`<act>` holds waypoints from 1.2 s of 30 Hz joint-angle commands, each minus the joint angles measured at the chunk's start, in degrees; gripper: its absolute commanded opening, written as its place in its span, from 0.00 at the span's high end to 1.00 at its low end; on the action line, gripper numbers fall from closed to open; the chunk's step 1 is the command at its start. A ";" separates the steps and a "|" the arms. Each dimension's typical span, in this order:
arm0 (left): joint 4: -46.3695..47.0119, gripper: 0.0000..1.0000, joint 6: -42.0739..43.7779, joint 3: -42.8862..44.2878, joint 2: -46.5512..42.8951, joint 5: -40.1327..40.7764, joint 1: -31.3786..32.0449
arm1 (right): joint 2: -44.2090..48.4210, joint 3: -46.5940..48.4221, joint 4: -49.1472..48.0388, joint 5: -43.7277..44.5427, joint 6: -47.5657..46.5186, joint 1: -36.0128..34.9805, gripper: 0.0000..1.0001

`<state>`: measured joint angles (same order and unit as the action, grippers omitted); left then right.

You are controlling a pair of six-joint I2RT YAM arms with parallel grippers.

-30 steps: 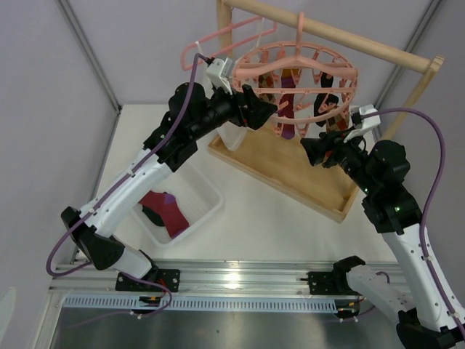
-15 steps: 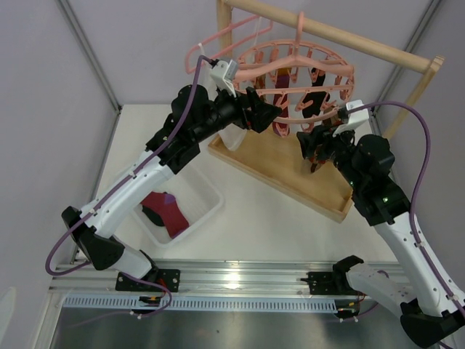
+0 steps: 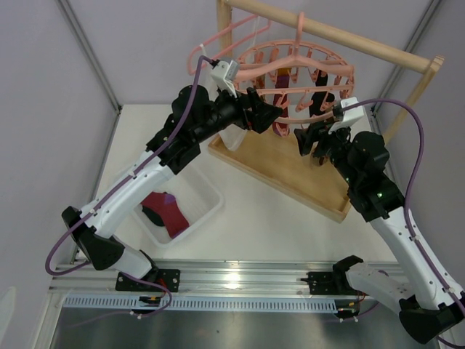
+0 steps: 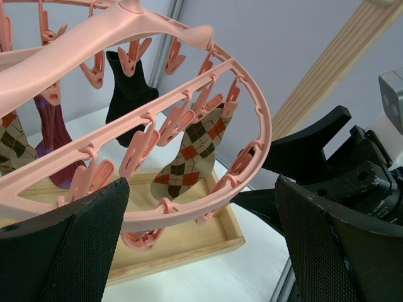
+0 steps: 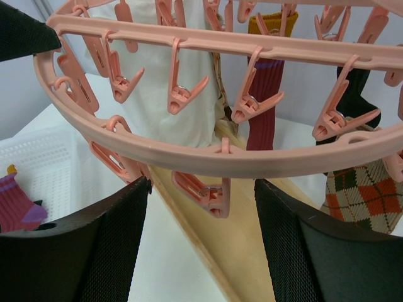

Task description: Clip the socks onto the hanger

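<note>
The round pink hanger (image 3: 299, 67) hangs from a wooden rail. A maroon sock (image 3: 282, 122) and a black sock (image 3: 320, 98) are clipped to it. My left gripper (image 3: 270, 116) is open at its left rim. In the left wrist view the outer ring (image 4: 239, 182) runs between the open jaws of the left gripper (image 4: 200, 211), with an argyle sock (image 4: 192, 151), a black sock (image 4: 129, 94) and a maroon sock (image 4: 53, 141) behind. My right gripper (image 3: 312, 142) is open under the right rim. In the right wrist view a clip (image 5: 208, 192) hangs between the right gripper (image 5: 201, 189) jaws, below the ring (image 5: 283, 160).
A white basket (image 3: 207, 193) on the left holds red and purple socks (image 3: 168, 212). A wooden tray (image 3: 290, 174) lies under the hanger. A thin pink coat hanger (image 3: 218, 45) with a white camisole (image 5: 170, 100) hangs at the left of the rail (image 3: 349, 40).
The hanger hangs about where it was. My right gripper has moved left to just under its rim. My left arm has barely moved at the left rim.
</note>
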<state>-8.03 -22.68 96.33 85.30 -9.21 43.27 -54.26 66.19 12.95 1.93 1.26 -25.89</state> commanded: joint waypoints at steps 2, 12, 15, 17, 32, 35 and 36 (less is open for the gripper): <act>1.79 0.01 -1.14 -0.27 -1.98 -0.19 0.77 | -0.93 -0.45 -5.56 -0.97 -0.99 -0.04 0.29; 1.71 0.00 -0.97 -0.44 -1.89 -0.19 0.94 | -2.08 -0.27 -7.59 -2.02 -2.49 -0.13 0.32; 1.53 0.00 -0.88 -0.36 -1.98 -0.19 0.94 | -2.43 -0.28 -7.50 -0.28 -2.66 -0.04 0.36; 1.53 0.00 -0.88 -0.44 -2.15 -0.10 0.94 | -2.60 -0.19 -7.50 0.17 -2.75 -0.13 0.39; 1.88 0.01 -0.53 -1.41 -2.68 -0.46 1.03 | -0.23 -0.01 -5.83 4.30 2.95 -0.04 0.89; 2.41 0.01 0.00 -2.20 -3.38 -0.37 0.94 | 0.21 -0.19 -5.74 6.41 5.41 -0.13 1.00; 2.41 0.01 0.26 -2.29 -3.56 -0.28 1.03 | 0.29 -0.27 -5.83 6.68 5.68 -0.04 1.00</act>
<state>-7.62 -22.57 94.54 84.09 -9.23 43.77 -55.13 65.58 9.13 5.45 3.79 -25.89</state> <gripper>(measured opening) 0.994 0.172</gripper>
